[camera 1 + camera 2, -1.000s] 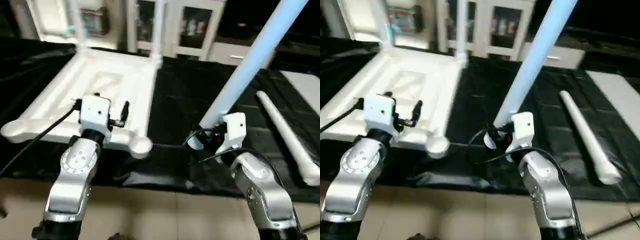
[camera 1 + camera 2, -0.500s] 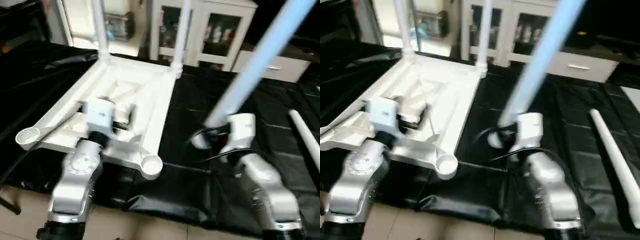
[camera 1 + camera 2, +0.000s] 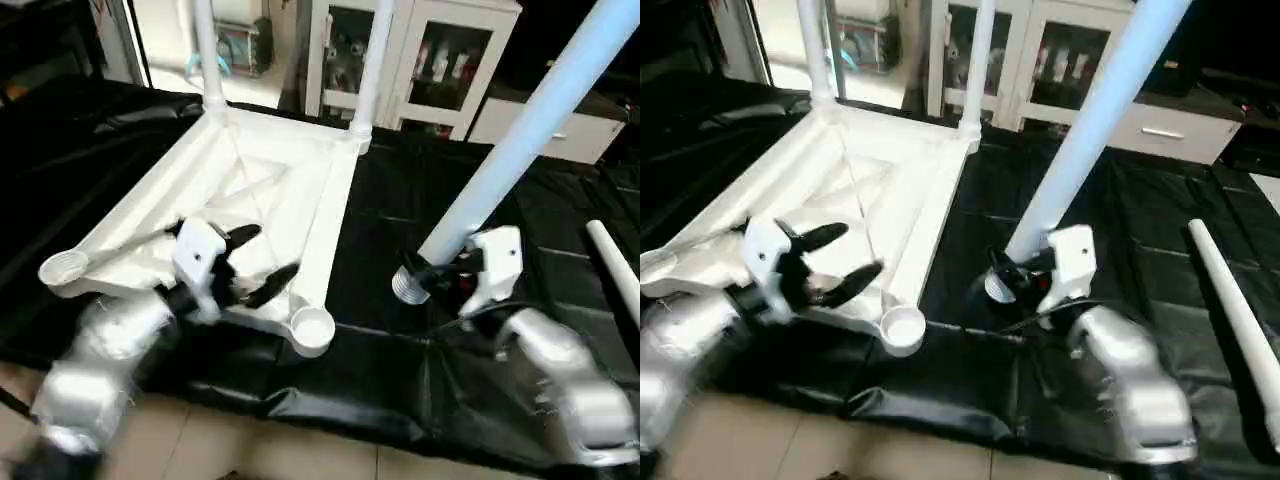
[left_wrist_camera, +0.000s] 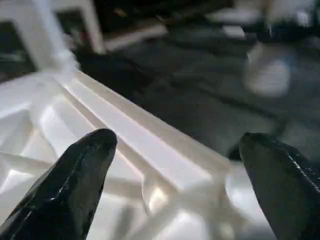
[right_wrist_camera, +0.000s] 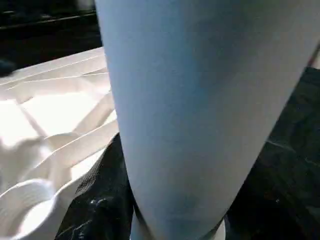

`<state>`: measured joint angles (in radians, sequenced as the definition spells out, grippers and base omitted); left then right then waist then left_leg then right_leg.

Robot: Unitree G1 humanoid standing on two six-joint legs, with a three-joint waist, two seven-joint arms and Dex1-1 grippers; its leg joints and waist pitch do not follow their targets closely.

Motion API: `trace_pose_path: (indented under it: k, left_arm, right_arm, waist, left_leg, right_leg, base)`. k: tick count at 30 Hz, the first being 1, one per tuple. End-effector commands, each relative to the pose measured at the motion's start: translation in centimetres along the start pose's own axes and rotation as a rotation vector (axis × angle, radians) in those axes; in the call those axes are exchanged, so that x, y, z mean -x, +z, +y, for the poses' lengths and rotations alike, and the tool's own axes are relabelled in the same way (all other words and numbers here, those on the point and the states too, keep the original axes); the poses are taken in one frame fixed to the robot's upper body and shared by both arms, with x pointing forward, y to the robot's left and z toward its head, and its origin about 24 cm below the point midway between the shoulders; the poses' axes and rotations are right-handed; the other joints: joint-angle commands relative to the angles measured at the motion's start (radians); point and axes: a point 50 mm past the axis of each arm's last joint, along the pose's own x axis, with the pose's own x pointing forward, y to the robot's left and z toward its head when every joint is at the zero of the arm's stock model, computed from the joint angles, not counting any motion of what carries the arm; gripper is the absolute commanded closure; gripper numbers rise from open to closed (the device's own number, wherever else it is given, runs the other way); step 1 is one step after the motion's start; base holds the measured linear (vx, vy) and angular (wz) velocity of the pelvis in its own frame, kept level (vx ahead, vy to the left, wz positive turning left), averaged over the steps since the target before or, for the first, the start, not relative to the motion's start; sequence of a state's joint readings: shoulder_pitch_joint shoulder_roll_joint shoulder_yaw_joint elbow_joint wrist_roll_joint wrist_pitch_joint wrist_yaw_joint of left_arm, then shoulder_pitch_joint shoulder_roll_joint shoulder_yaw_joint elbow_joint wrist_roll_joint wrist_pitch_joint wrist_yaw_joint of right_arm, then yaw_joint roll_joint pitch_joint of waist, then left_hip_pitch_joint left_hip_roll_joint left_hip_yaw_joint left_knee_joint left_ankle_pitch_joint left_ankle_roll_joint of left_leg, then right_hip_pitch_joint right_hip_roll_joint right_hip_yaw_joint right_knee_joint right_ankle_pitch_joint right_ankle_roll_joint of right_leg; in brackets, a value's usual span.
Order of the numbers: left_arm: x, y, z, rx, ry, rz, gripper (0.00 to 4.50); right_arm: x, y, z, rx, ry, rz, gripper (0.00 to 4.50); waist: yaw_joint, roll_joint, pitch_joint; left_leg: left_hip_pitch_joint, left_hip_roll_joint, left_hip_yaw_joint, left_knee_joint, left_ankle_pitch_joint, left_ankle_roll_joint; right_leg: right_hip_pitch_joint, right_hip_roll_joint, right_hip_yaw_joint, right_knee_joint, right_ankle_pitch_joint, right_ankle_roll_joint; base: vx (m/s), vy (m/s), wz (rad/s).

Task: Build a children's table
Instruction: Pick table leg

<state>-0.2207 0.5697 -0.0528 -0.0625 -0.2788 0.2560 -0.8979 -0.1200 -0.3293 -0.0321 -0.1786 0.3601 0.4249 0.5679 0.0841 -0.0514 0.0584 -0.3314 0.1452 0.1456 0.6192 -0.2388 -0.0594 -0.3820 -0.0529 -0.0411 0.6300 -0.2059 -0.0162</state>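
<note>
Left eye view | table top (image 3: 270,190): 1 | legs: 2 fitted (image 3: 208,60), 1 loose (image 3: 615,265) | right gripper (image 3: 440,275) clamps 1 leg (image 3: 520,130) | left gripper (image 3: 255,262) spread wide, empty

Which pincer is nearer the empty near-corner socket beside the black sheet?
Left. The left pincer hovers open just beside the socket; the right pincer, holding a leg, sits farther off.

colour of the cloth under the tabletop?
Black, glossy sheet under the white tabletop; clearest in the left eye view.
</note>
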Motion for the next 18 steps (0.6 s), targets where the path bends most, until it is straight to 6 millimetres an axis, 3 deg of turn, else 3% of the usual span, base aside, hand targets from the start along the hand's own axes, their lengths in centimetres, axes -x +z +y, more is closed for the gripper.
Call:
trace_pose_path:
  k: [1,5,8,9,10,11,13,15,17,18]
  left_arm:
    - [0.1,-1.0,0.2,-0.019,-0.165,0.115,0.07]
    - [1.4,-1.9,1.3,-0.085,-0.274,0.273,0.07]
    - [1.6,-1.7,1.5,-0.072,-0.354,0.296,0.07]
    - [1.6,-1.7,1.5,-0.069,-0.368,0.299,0.07]
    - [1.4,-1.8,1.6,-0.083,-0.371,0.307,0.07]
    - [1.1,-1.9,1.7,-0.085,-0.378,0.304,0.07]
    - [0.9,-1.9,1.6,-0.077,-0.383,0.296,0.07]
    - [0.4,-1.8,1.7,-0.080,-0.385,0.270,0.41]
    - [-0.2,-2.0,1.6,-0.067,-0.423,0.258,0.44]
    - [-0.2,-2.0,1.6,-0.067,-0.423,0.258,0.53]
  right_arm:
    - [0.0,1.1,0.1,0.022,0.112,-0.007,2.61]
    - [0.3,1.3,0.1,0.065,0.197,0.028,2.61]
    - [0.3,1.8,-0.1,0.068,0.220,0.020,2.61]
    - [0.3,1.9,-0.1,0.069,0.223,0.019,2.61]
    - [0.3,1.9,-0.2,0.067,0.222,0.016,2.61]
    - [0.2,1.9,-0.1,0.064,0.223,0.013,2.61]
    - [0.1,1.9,0.0,0.062,0.225,0.013,2.61]
    - [0.0,1.8,0.1,0.058,0.234,0.014,2.61]
    - [0.0,1.6,0.4,0.059,0.245,0.020,2.61]
    - [0.0,1.6,0.4,0.059,0.245,0.020,2.61]
  waist:
    - [-0.003,0.011,-0.041]
    - [-0.005,0.020,-0.048]
    - [-0.004,0.011,-0.055]
    - [-0.002,0.016,-0.057]
    - [-0.003,0.009,-0.056]
    - [0.000,0.010,-0.058]
    - [0.000,0.009,-0.058]
    - [-0.001,0.010,-0.057]
    - [-0.001,0.021,-0.055]
    - [-0.003,0.017,-0.054]
  left_leg:
    - [0.007,0.073,-0.027,-0.105,-0.266,-0.010]
    - [0.001,0.079,-0.024,-0.102,-0.186,-0.004]
    - [0.000,0.079,-0.020,-0.097,-0.126,0.004]
    - [0.002,0.079,-0.016,-0.093,-0.092,0.009]
    - [0.000,0.078,-0.013,-0.091,-0.070,0.017]
    - [-0.001,0.077,-0.011,-0.088,-0.057,0.026]
    - [-0.002,0.079,-0.010,-0.088,-0.051,0.028]
    - [-0.003,0.081,-0.010,-0.089,-0.065,0.025]
    - [0.000,0.080,-0.009,-0.090,-0.097,0.013]
    - [0.000,0.080,-0.008,-0.091,-0.108,0.010]
  right_leg:
    - [0.021,-0.095,0.061,-0.100,-0.410,-0.094]
    - [0.028,-0.096,0.059,-0.080,-0.235,-0.150]
    - [0.033,-0.099,0.056,-0.068,-0.142,-0.192]
    - [0.030,-0.098,0.054,-0.061,-0.083,-0.215]
    - [0.032,-0.096,0.053,-0.058,-0.046,-0.231]
    - [0.034,-0.098,0.053,-0.056,-0.028,-0.239]
    - [0.037,-0.101,0.052,-0.055,-0.027,-0.245]
    - [0.038,-0.103,0.053,-0.057,-0.050,-0.246]
    - [0.035,-0.102,0.054,-0.064,-0.097,-0.240]
    - [0.036,-0.101,0.055,-0.067,-0.108,-0.237]
  base:
    - [0.000,0.000,0.00]
    - [0.000,0.000,0.00]
    - [0.000,0.000,0.00]
    - [0.000,0.000,0.00]
    - [0.000,0.000,0.00]
    - [0.000,0.000,0.00]
    - [0.000,0.000,0.00]
    - [0.000,0.000,0.00]
    - [0.000,0.000,0.00]
    - [0.000,0.000,0.00]
